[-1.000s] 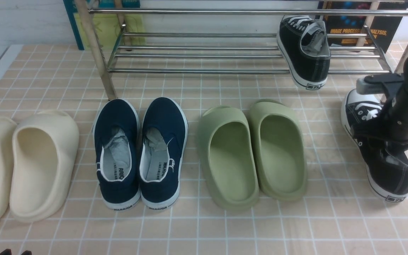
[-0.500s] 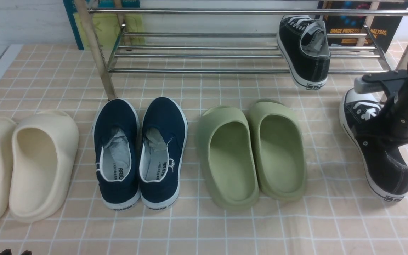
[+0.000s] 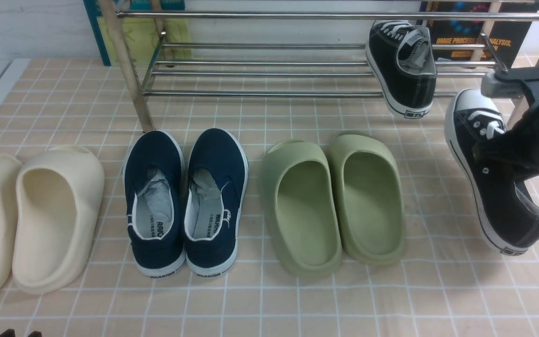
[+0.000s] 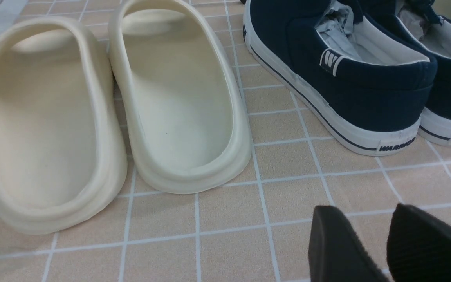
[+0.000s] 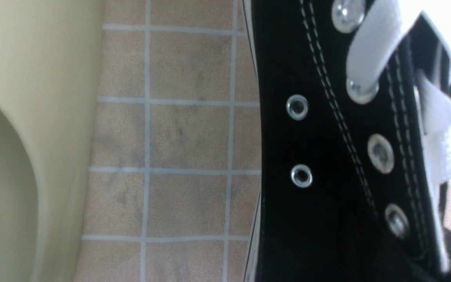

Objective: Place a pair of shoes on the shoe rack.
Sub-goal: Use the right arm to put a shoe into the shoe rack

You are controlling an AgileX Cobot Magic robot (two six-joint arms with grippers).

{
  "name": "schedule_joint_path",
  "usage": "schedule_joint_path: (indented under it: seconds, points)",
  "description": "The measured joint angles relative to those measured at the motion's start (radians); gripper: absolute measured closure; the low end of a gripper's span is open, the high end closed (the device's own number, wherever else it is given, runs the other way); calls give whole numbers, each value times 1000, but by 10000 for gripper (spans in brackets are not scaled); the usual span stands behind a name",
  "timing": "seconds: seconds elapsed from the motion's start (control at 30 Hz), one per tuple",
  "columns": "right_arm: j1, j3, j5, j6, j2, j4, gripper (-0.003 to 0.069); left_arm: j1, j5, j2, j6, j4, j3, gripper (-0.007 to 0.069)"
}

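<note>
Since 1 s ago the second sneaker (image 3: 501, 206) has come up off the surface (image 3: 269, 299) and moved fwd toward the shoe rack (image 3: 269, 93). Its white toe cap is now close to the rack's right front leg, w/ the heel trailing back toward the robot and a shadow on the tiles under it. The right tool (image 3: 498, 161) is clamped on this shoe's side near the lace eyelets. The shoe hangs tilted, sole edge facing the robot's left. The right wrist view shows black canvas, eyelets and white lace up close, so the fingers themselves aren't visible there.

The first sneaker (image 3: 403, 70) is already on the rack's lower shelf, right-hand part. It sits upright on its sole, w/ the heel sticking out past the front bar.

On the surface in front of the rack, from right to left: green slides (image 3: 302, 206), navy slip-ons (image 3: 215, 159), cream slides (image 3: 54, 210). Each pair sits side by side, well apart from the held shoe.

The left tool (image 4: 364, 213) is low near the cream slides, touching nothing. Can't tell if its narrow gap means open or closed.
</note>
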Motion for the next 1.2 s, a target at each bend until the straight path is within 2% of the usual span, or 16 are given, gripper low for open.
schedule_joint_path:
  seconds: [0.13, 0.37, 0.87, 1.2]
  points:
    - [0, -43, 6, 0, 2, 0, 601, 0, 0, 0, 0, 0, 0, 385]
    - [0, -251, 34, -1, 43, -5, 601, 0, 0, 0, 0, 0, 0, 385]
    - [0, -838, 231, -42, 428, -69, 601, 0, 0, 0, 0, 0, 0, 385]
    - [0, -953, 203, -46, 549, -111, 601, 0, 0, 0, 0, 0, 0, 385]
